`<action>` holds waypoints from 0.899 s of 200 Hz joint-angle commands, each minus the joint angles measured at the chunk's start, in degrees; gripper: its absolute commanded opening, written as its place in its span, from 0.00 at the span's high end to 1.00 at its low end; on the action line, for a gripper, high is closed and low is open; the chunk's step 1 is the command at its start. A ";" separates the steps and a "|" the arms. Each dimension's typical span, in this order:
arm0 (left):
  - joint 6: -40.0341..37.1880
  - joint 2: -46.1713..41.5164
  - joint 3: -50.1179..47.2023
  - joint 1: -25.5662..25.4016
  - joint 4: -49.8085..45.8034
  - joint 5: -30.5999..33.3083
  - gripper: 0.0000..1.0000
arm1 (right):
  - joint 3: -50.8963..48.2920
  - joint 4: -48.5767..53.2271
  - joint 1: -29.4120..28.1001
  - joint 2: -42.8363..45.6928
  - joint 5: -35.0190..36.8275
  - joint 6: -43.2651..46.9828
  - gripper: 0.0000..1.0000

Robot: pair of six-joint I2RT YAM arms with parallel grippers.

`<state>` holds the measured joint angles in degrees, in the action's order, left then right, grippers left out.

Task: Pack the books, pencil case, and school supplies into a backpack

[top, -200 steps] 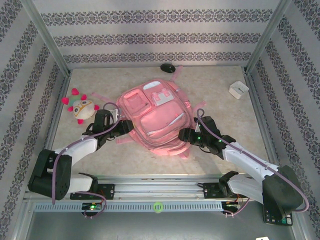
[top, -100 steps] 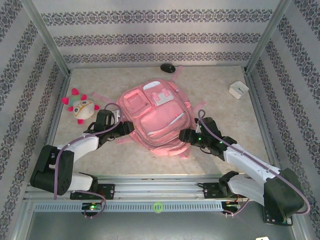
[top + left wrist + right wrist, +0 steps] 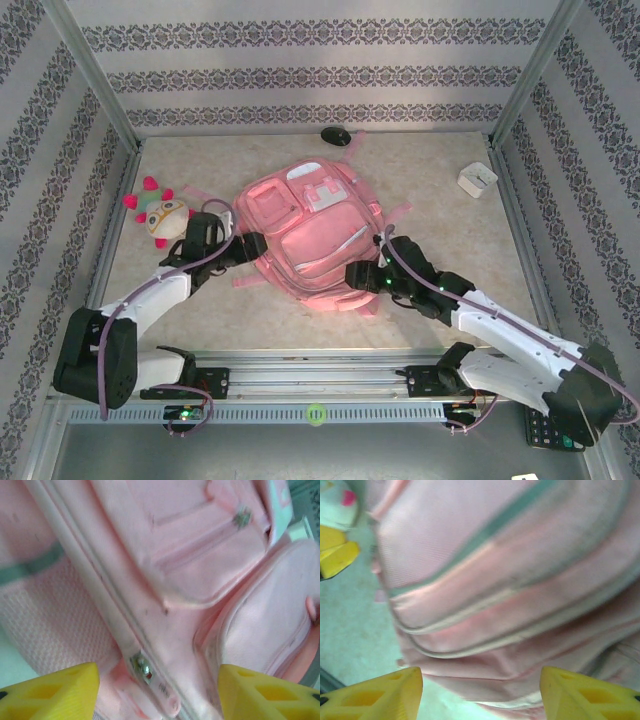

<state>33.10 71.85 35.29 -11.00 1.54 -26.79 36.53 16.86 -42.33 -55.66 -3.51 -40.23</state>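
Left gripper (image 3: 251,247) spread wide beside pink backpack (image 3: 300,225), right gripper (image 3: 353,275) spread wide at its bottom edge

Overhead overview, wrist close-ups (backpack (image 3: 300,235) shared)

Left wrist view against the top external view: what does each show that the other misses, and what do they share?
Left wrist: a small metal zipper pull on a seam, close up. Top external: a round plush toy with pink spikes, a white square box and the right gripper. Both: the large pink fabric backpack and the open left gripper.
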 commanded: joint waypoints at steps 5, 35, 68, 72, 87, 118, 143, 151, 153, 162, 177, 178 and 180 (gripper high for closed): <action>-0.78 2.90 7.52 2.01 -6.58 3.84 0.34 | 2.10 1.64 -4.30 -2.87 3.98 -3.59 0.34; -1.04 11.62 13.26 2.59 -8.02 4.99 0.39 | -1.19 -1.23 -4.38 -6.20 3.04 -7.94 0.30; -0.14 18.35 14.64 2.59 -6.18 3.97 0.45 | -4.80 -4.15 0.51 -8.20 -1.11 -7.52 0.34; 0.15 18.92 14.40 2.62 -5.43 3.46 0.47 | -5.09 -4.72 1.12 -8.51 -1.46 -7.22 0.34; 1.55 20.52 13.08 2.57 -2.52 1.76 0.64 | -6.40 -6.78 3.75 -9.66 -2.96 -6.02 0.36; 5.36 18.68 7.93 2.49 2.75 -0.22 0.97 | -8.15 -13.08 10.36 -12.76 -5.45 -1.54 0.41; 8.81 12.17 1.85 2.41 5.30 -0.93 0.99 | -7.71 -18.73 16.97 -17.60 -8.45 2.62 0.43; 11.01 9.44 -0.85 2.12 6.87 -0.95 0.99 | -6.94 -20.25 19.16 -19.79 -9.94 4.01 0.43; 11.57 8.74 -1.37 2.02 7.48 -0.91 0.99 | -6.64 -20.54 19.68 -20.33 -10.40 4.41 0.43; 13.84 5.57 -4.74 1.36 10.00 -1.04 0.99 | -5.05 -21.83 21.70 -22.86 -12.68 6.44 0.44; 16.51 1.30 -8.51 -0.01 12.48 -0.51 0.99 | -1.50 -21.37 23.83 -25.19 -16.17 9.42 0.43; 16.62 1.20 -8.71 -0.04 12.63 -0.53 0.99 | -1.40 -21.32 23.89 -25.19 -16.35 9.66 0.43; 16.81 0.72 -9.11 -0.24 12.92 -0.54 0.98 | -0.90 -21.18 23.87 -25.09 -16.60 10.04 0.42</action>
<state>44.49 77.67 31.31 -9.37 10.33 -26.41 31.79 -1.74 -21.30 -77.12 -16.25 -37.08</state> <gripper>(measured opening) 0.039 0.562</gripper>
